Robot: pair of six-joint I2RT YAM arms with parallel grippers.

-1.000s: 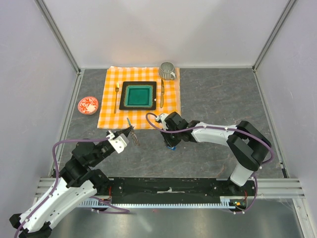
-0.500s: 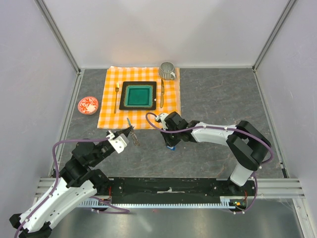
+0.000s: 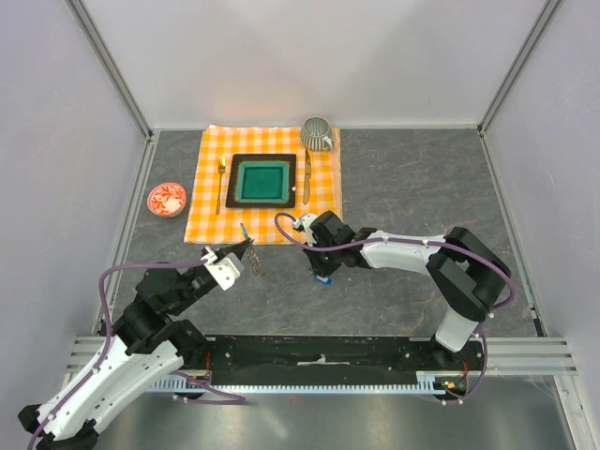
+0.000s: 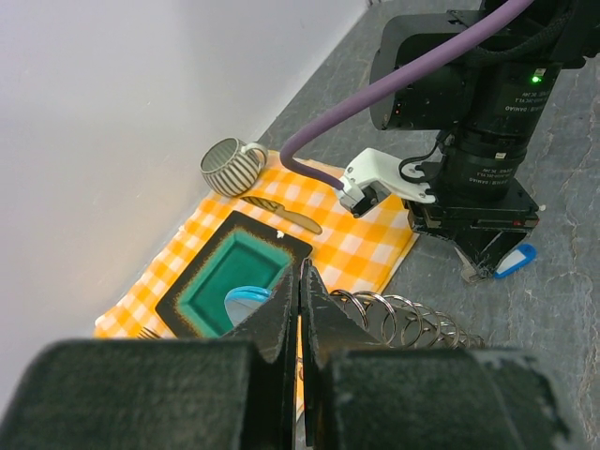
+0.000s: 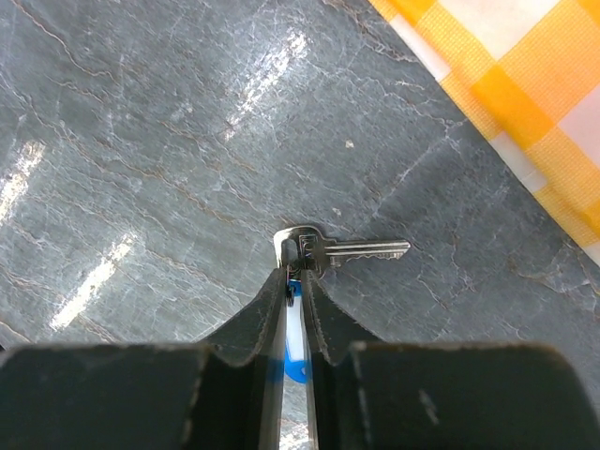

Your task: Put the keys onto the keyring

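**Q:** Grey stone table (image 3: 403, 187), top view: where are the task's things?

**A:** The keyring (image 4: 403, 319) lies at centre left of the frame, just below the checked cloth (image 3: 208, 202). The left gripper (image 4: 300, 286) has its fingers pressed together on the near end of the coil. A key (image 5: 356, 250) lies flat at centre frame. The right gripper (image 5: 298, 267) is closing on its head, with the blue tag (image 5: 295, 347) between the fingers.

**Q:** What differs from one second ago?

**A:** The right gripper has barely moved in the frame. The blue tag's spot on the table looks unchanged. The left gripper and keyring are as they were.
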